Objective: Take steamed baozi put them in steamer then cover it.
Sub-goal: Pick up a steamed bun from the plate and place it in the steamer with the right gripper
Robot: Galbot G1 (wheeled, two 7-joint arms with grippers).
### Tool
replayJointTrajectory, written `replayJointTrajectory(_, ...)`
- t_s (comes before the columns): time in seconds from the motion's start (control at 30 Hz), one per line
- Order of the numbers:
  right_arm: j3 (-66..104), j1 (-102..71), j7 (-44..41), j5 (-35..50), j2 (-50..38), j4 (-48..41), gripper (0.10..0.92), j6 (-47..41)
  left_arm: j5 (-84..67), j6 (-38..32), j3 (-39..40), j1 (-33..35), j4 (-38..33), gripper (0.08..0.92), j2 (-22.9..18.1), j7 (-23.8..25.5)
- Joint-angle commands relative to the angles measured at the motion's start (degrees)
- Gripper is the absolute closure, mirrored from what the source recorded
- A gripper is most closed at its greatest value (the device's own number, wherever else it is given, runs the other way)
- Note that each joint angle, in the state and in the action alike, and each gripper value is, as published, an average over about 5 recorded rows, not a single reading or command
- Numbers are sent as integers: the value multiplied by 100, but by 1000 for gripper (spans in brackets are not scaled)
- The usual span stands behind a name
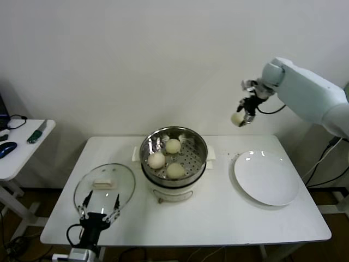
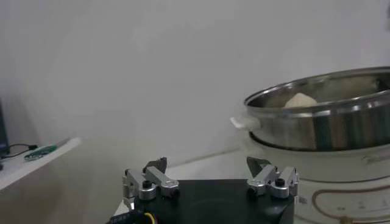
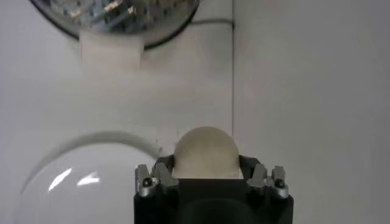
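Three steamed baozi sit inside the steamer, spread over its perforated floor: one toward the back, one at the robot's left, one at the front. The steamer, a shiny steel basket on a white pot base, stands at the middle of the white table. From the left wrist view its rim shows with a bun top peeking above it.

A fourth baozi is up in the air, clamped between the fingers of the right gripper, which hangs high above the table, between the steamer and the white plate. The right wrist view shows this bun pinched from both sides, with the plate and the steamer's edge below it.

The cover, a clear glass lid with a flat cream handle, lies flat on the table's near left part, well apart from the steamer. The left gripper is held well above the table's near left part, its fingers spread apart and holding nothing.

A small side table stands off to the robot's left with small items on it.
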Motion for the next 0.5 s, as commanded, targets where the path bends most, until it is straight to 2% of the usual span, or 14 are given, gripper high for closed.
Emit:
replayJointTrajectory(0.03,-2147,1258,454,2885,584,1468,317,-931,-97,107,235,35,-182,177,153,57)
replayJointTrajectory(0.23,-2519,1216,761,3318,916,1926,313,-1109,-69,120,354,-19,-202,177,204,74)
replayJointTrajectory(0.5,-2707,889,861,3336,1403,1889,313,-1140,-54,64,340,23,-163,177,270,87)
